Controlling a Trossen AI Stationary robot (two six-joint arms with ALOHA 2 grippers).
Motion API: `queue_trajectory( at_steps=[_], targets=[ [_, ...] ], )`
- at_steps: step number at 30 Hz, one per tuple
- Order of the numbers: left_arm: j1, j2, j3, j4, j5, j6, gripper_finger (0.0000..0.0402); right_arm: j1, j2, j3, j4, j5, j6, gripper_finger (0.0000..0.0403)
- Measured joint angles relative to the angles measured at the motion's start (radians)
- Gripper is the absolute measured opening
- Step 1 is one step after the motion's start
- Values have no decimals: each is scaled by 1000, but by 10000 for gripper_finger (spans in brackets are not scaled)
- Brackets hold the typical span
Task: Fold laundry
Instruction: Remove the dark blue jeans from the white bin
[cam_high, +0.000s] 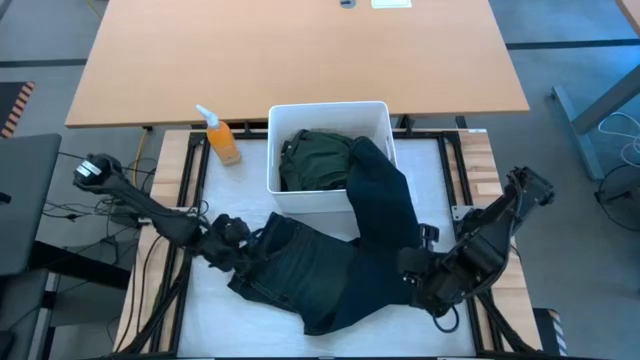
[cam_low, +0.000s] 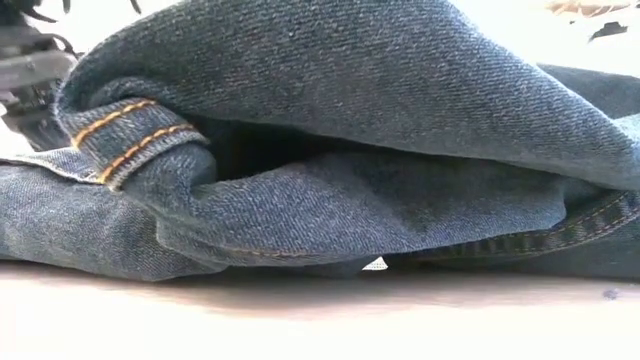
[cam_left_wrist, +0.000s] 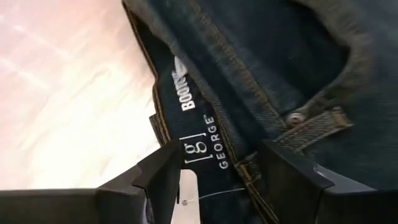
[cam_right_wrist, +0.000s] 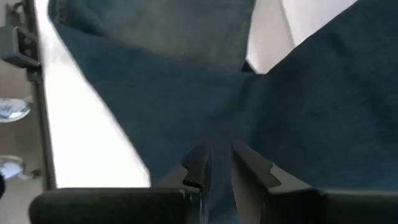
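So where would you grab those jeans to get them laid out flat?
Probably the waistband of the jeans, from the left: it is a firm stitched edge, lying exposed beside the open left gripper. The right gripper sits on a leg.

Bin (cam_high: 375, 112) at tabletop (cam_high: 250, 320) rear centre, shirt (cam_high: 318, 160) inside. Spray bottle (cam_high: 222, 140) just left of bin. Jeans (cam_high: 310, 270) on tabletop before bin, one leg up over bin front rim. Left hand (cam_high: 232, 240) at jeans left end, right hand (cam_high: 412, 272) on jeans right part.
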Motion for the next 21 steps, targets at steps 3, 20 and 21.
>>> queue_trajectory(
  at_steps=[3, 20, 21],
  targets=[
    [30, 50, 0, 30, 31, 11, 201, -22, 1, 0, 0, 4, -28, 82],
    [146, 287, 3, 337, 207, 249, 136, -236, 1, 12, 57, 311, -311, 82],
    [146, 288, 3, 346, 215, 253, 111, -272, 2, 22, 60, 309, -325, 82]
  ],
)
